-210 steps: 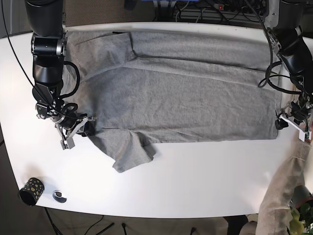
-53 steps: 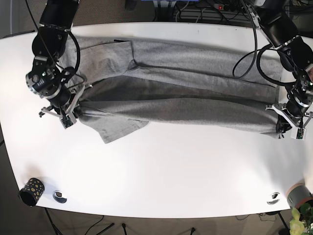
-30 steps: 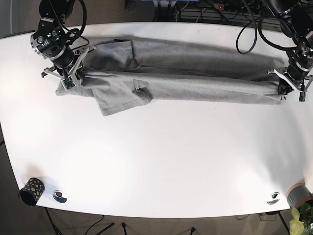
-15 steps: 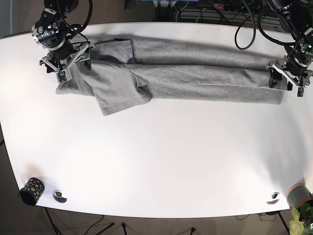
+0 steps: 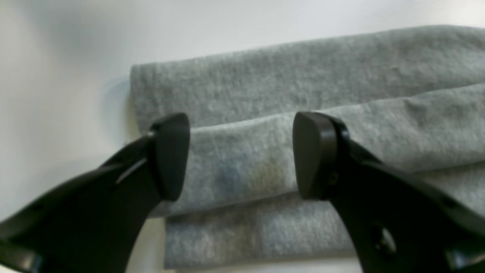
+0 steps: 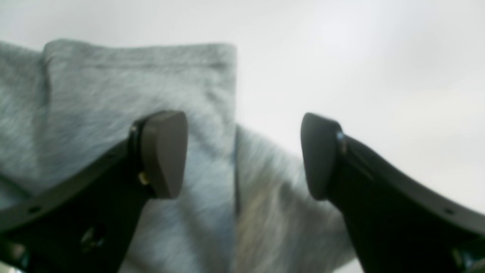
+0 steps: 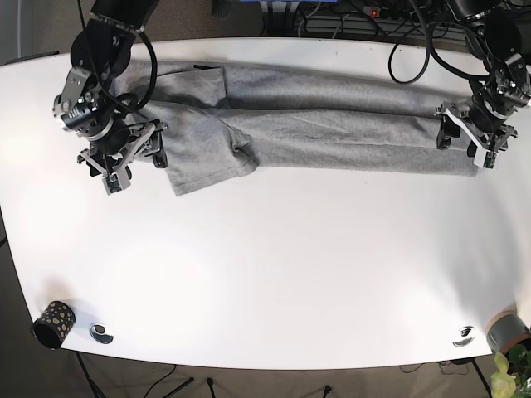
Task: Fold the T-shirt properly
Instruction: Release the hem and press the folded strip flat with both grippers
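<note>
Hovering over T-shirt (image 7: pixel 332 124) edges, both grippers gape.

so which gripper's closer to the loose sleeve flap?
Right. The right gripper sits open just beside the sleeve flap; the left gripper is open at the T-shirt's opposite end.
</note>
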Robot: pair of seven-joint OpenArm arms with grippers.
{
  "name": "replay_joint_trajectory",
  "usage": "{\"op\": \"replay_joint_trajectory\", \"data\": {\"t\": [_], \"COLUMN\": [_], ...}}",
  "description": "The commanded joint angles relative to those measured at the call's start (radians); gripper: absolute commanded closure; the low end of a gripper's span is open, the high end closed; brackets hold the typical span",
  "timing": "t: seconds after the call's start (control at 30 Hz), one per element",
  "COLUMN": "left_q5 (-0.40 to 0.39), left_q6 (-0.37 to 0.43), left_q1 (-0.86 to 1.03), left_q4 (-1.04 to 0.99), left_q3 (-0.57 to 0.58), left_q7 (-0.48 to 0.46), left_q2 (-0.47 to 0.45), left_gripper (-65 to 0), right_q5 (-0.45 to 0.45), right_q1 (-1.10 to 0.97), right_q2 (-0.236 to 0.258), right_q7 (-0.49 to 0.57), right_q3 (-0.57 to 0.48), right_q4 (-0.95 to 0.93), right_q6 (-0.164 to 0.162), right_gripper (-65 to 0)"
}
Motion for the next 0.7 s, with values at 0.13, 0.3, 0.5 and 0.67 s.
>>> {"op": "replay_joint_trajectory", "data": {"t": [0.13,0.3,0.5,0.67], "left_q5": [-0.007,-0.007,-0.007,-0.008], "left_q6": [0.003,0.003,0.003,0.003], "left_q1": [0.002,0.021,0.021,0.021], "left_q4": [0.012,-0.02,-0.069,-0.104], "left_q3": [-0.012,-0.021,-0.067,-0.069], "left_q7": [-0.02,-0.023,-0.02,-0.024], "left_q2": [-0.016,-0.018,-0.016,-0.016], "left_gripper": [-40.1,-40.1,-40.1,-40.1], "right_q5": [0.01,0.01,0.017,0.013], "right_q1": [0.145,0.201,0.209,0.204], "right_q2": [0.07,0.085,0.074,0.054], "right_q7": [0.016,0.019,0.019,0.019], "right_q3": [-0.057,-0.102,-0.125,-0.197], "right_q4": [-0.239,-0.362,-0.388,-0.391], "right_q6": [-0.002,-0.002,-0.002,-0.002], "right_gripper": [-44.5,-44.5,-44.5,-44.4]}}
